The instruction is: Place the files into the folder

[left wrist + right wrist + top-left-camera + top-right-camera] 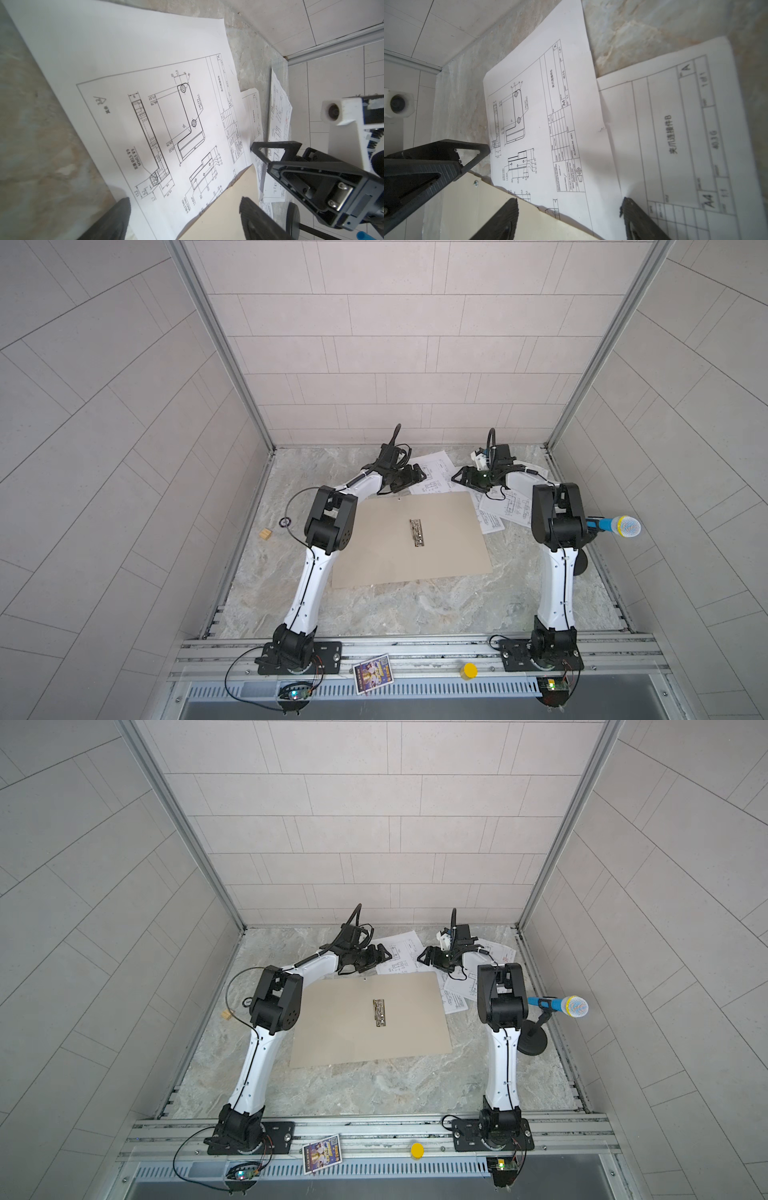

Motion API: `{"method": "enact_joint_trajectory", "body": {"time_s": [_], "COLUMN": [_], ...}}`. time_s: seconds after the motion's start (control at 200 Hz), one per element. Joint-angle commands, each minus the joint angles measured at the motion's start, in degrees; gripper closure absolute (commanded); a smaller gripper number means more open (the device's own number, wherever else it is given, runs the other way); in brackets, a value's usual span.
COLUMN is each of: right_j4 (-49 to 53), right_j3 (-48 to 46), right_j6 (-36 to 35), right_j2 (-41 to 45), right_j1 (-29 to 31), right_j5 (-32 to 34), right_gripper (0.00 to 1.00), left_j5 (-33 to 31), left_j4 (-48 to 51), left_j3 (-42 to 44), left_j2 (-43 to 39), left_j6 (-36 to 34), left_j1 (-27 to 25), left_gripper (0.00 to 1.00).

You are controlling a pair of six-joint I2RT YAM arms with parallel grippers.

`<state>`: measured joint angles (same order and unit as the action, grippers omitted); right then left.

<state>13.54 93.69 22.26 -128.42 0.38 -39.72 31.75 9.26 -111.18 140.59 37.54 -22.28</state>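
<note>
1 card [372, 673] nearest; 1 open folder [415, 560]; 3 files [436, 463]; left tool [417, 477], right tool [459, 480] spread.

The near strip of the tabletop [415, 605] is left open for passage. The far strip is crowded by the files [436, 466], the left gripper [419, 475] and the right gripper [457, 477]. The right edge is obstructed by a microphone [627, 526] on its stand; a wooden block [264, 534] is set at the left edge.
</note>
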Motion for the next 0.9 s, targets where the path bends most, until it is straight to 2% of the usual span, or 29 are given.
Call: {"method": "enact_joint_trajectory", "body": {"time_s": [0.0,0.155,0.275,0.42,0.57,0.67,0.896], "right_j4": [0.4,-0.5,-0.1,4.7,14.9,11.9,8.3], "right_j3": [-2.0,-6.3,-7.5,-9.6,-10.7,-17.0,-24.3], "right_j6": [2.0,2.0,1.6,3.5,5.0,9.7,13.0], "right_j2": [4.4,8.3,11.0,15.1,17.3,19.9,22.3], "right_j1": [0.1,0.0,-0.8,-1.4,-1.3,-1.0,-0.9], "right_j5": [-2.9,-3.0,0.3,3.7,4.8,4.9,5.2], "right_gripper": [0.23,0.24,0.21,0.22,0.25,0.26,0.26], "left_j5": [2.2,3.4,4.0,2.1,1.3,1.1,0.6], "left_j4": [-2.7,-4.7,-5.5,-4.6,-3.2,-2.5,-1.8], "left_j3": [0.4,1.1,1.7,3.3,3.1,2.6,2.1], "left_j2": [1.5,2.0,1.8,-0.9,-1.7,-1.2,-0.4], "left_j6": [1.3,1.9,2.7,0.7,-1.4,-2.6,-3.7], "left_j1": [-0.1,-0.7,-0.5,0.5,1.2,1.2,1.3], "left_gripper": [0.11,0.11,0.12,0.12,0.11,0.11,0.11]}}
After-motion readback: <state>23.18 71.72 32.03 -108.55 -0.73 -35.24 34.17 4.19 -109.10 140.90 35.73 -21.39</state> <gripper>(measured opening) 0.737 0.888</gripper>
